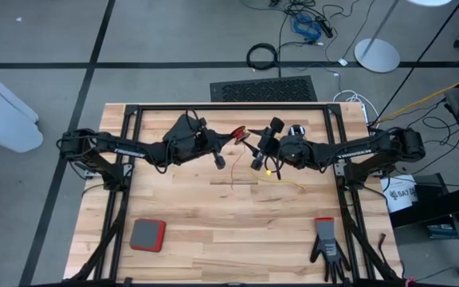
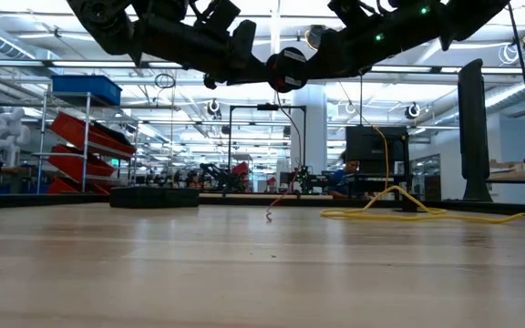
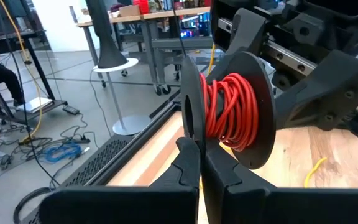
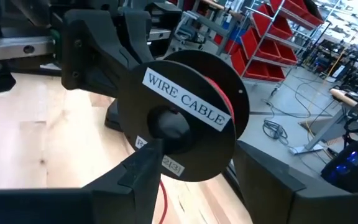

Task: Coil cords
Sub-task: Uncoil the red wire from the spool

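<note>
My left gripper (image 3: 201,155) holds a small black reel (image 1: 237,133) above the middle of the table. Reddish-orange cord (image 3: 232,112) is wound on the reel, and its free end (image 2: 281,182) hangs down to the table. My right gripper (image 1: 261,145) is open just right of the reel, facing its labelled side (image 4: 182,99). The yellow cord (image 1: 289,179) lies loose on the table under the right gripper. My left gripper pinches the rim of the reel's unlabelled flange (image 3: 191,134) between its two shut fingers, coming level from the table's left. The reel is lifted clear of the table with its axle level. The cord hangs slack below it. My right gripper has one fingertip (image 4: 145,165) in front of the labelled flange near the hub; I cannot tell whether it touches.
A red and grey pad (image 1: 147,235) lies at the near left of the table. A black glove (image 1: 327,247) lies at the near right. The black frame rails (image 1: 229,108) run along the far edge and both sides.
</note>
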Controlling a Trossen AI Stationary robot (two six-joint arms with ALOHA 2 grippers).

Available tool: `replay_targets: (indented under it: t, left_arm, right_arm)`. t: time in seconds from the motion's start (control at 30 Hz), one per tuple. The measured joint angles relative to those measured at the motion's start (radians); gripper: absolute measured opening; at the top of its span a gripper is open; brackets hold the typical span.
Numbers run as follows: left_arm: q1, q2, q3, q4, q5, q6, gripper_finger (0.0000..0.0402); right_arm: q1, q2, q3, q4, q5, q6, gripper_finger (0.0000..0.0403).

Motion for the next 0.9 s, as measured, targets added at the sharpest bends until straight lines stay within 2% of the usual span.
replay_targets:
  t: [0.47, 0.9]
  left_arm:
    - [-0.001, -0.001, 0.000, -0.029, 0.001, -0.001, 0.0006]
    - [-0.003, 0.000, 0.000, -0.038, 0.015, -0.002, 0.0008]
  right_arm:
    - [0.000, -0.002, -0.001, 0.016, 0.020, -0.019, 0.0121]
    - [-0.008, -0.001, -0.001, 0.048, 0.020, -0.022, 0.0161]
